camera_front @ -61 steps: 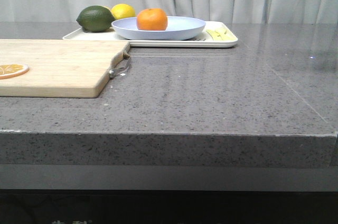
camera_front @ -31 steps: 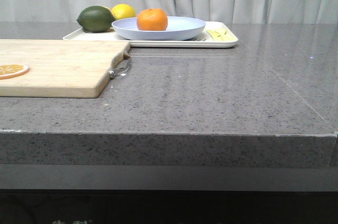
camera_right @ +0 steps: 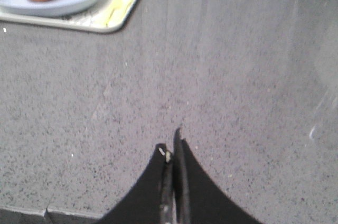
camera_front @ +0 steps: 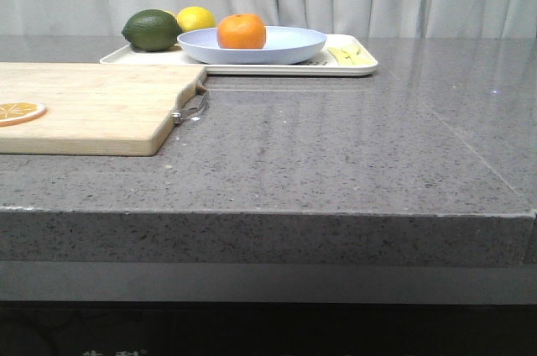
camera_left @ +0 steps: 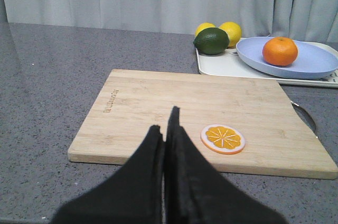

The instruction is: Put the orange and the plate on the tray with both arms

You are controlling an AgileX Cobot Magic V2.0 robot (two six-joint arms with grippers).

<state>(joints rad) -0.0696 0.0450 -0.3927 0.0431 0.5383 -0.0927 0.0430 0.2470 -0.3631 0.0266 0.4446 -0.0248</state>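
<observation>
Far left on the grey stone counter (camera_front: 336, 154): bamboo cutting board (camera_front: 92, 108), with a flat dried orange slice (camera_front: 18, 111) on its near-left part and a metal handle loop at its right edge. Behind the board, cream-white tray (camera_front: 362, 65) holding, left to right, a dark green avocado (camera_front: 152, 29), a lemon (camera_front: 196, 18), then the lavender-blue plate (camera_front: 294, 44) with the orange (camera_front: 242, 31) sitting in it, and pale yellow strips, perhaps sliced fruit, on the tray's right end. Left gripper (camera_left: 166, 129) pressed closed above the board's near edge, holding nothing. Right gripper (camera_right: 171, 147) likewise closed and empty over bare counter, well apart from the tray.
</observation>
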